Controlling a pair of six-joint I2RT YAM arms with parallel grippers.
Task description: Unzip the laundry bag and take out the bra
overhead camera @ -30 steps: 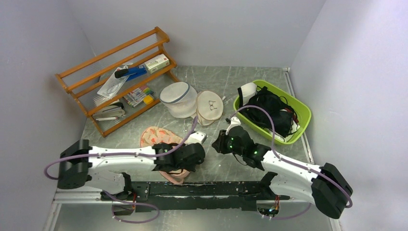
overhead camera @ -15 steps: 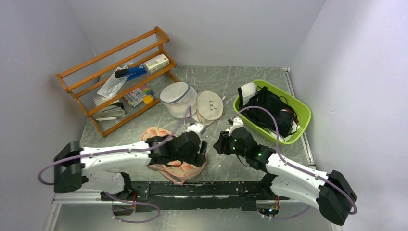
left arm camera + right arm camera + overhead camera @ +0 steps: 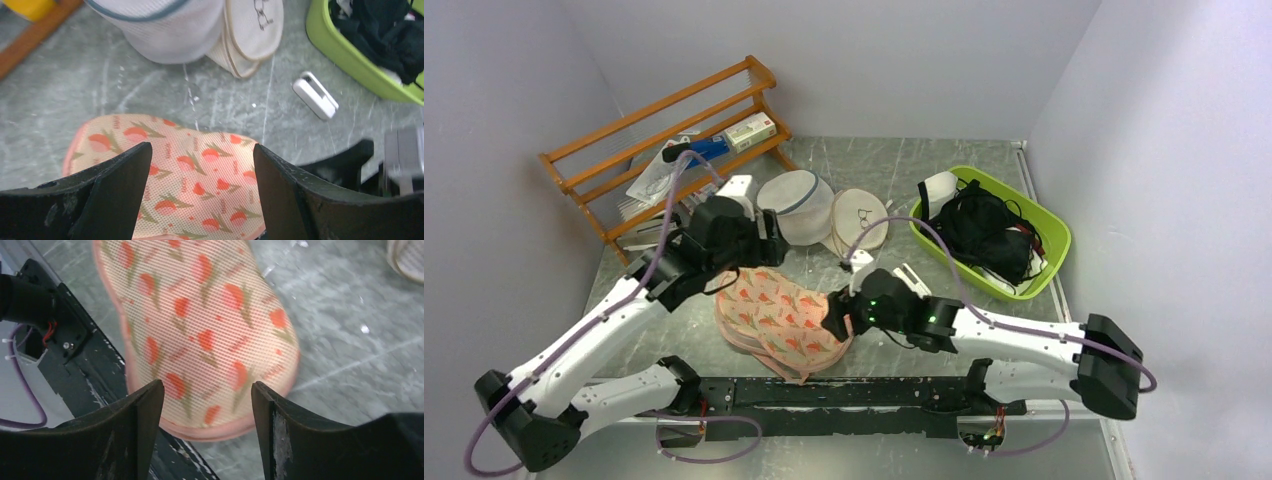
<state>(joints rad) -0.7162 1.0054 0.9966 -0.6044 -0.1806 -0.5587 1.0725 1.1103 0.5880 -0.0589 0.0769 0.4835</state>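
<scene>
The laundry bag point(image 3: 776, 318), a peach-pink case with a red-orange flower print, lies flat near the table's front edge, and no gap shows along its pink edge. My left gripper point(image 3: 759, 258) hovers open above its far-left part; in the left wrist view the laundry bag point(image 3: 200, 172) shows below the left gripper point(image 3: 202, 149), untouched. At the bag's right end my right gripper point(image 3: 835, 320) stands open. In the right wrist view the right gripper point(image 3: 207, 386) hangs over the rounded near end of the laundry bag point(image 3: 200, 315), holding nothing. The bra is hidden.
A round white mesh bag point(image 3: 794, 205) and a beige disc point(image 3: 860, 222) stand behind the case. A green basket point(image 3: 1052, 240) of black clothing point(image 3: 984, 230) is at the right, a wooden rack point(image 3: 664, 160) at the back left. A small white clip point(image 3: 315, 95) lies on the table.
My left gripper opened, lifted off the laundry bag and swung back and left, uncovering it. The right gripper opened wider and moved left to the bag's right end.
</scene>
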